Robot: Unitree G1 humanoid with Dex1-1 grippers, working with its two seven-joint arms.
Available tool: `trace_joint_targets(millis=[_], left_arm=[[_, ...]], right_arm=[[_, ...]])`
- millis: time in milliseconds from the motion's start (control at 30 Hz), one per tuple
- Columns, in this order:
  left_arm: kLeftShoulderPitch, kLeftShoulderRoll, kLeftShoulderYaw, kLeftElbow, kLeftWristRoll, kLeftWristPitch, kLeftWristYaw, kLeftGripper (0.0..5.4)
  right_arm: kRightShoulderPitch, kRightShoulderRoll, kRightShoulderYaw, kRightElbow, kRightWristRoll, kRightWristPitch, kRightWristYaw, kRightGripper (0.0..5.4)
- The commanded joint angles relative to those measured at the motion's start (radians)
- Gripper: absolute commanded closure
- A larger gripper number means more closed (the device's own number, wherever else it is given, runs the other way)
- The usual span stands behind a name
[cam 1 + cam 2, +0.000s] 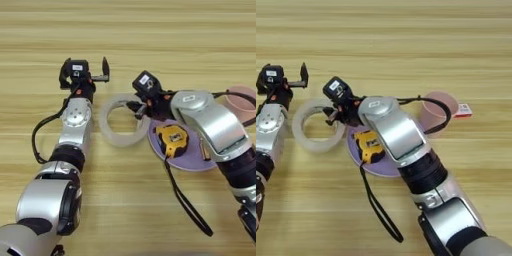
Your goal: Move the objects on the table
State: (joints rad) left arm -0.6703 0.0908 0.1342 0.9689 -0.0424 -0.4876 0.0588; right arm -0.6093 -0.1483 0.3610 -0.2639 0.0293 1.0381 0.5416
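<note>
**One plate, one gadget on it**

The lavender plate [192, 161] is holding one yellow-black gadget [172, 140]. One pink cup [440, 111] is standing beside it. The right gripper [138, 106] is pinching the single tape roll [123, 120]; the left gripper [85, 70] is hovering open.

Robot lab: wooden test table [150, 30]

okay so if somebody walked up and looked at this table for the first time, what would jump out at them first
Probably the right gripper, reaching across at the far-right rim of the clear tape roll at centre. Next, the yellow-black gadget lying on the lavender plate just right of the roll, its black strap trailing off the plate toward the robot. The left gripper hovers open just beyond the roll's far-left side, and a pink cup stands right of the plate.
</note>
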Motion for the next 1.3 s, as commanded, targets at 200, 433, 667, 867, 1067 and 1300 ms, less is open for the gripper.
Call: trace_joint_targets(millis=[200,433,667,867,1067,1300], left_arm=[[-0.01,-0.009,-0.011,0.012,0.017,0.01,0.016,0.0],[-0.017,-0.016,-0.017,0.018,0.022,0.011,0.028,0.0],[-0.024,-0.016,-0.02,0.027,0.021,0.01,0.032,0.0],[-0.024,-0.016,-0.022,0.025,0.021,0.01,0.033,0.0],[-0.026,-0.018,-0.023,0.023,0.021,0.012,0.036,0.0],[-0.025,-0.019,-0.025,0.018,0.022,0.013,0.038,0.0]], right_arm=[[0.114,-0.153,-0.198,-0.357,0.104,0.124,0.009,4.23],[0.378,-0.295,-0.449,-0.565,0.209,0.164,0.048,4.23],[0.569,-0.373,-0.634,-0.637,0.282,0.139,0.082,4.24],[0.714,-0.427,-0.771,-0.639,0.317,0.105,0.107,4.24],[0.82,-0.464,-0.861,-0.564,0.317,0.031,0.117,4.24],[0.88,-0.502,-0.92,-0.437,0.303,-0.068,0.122,4.24]])
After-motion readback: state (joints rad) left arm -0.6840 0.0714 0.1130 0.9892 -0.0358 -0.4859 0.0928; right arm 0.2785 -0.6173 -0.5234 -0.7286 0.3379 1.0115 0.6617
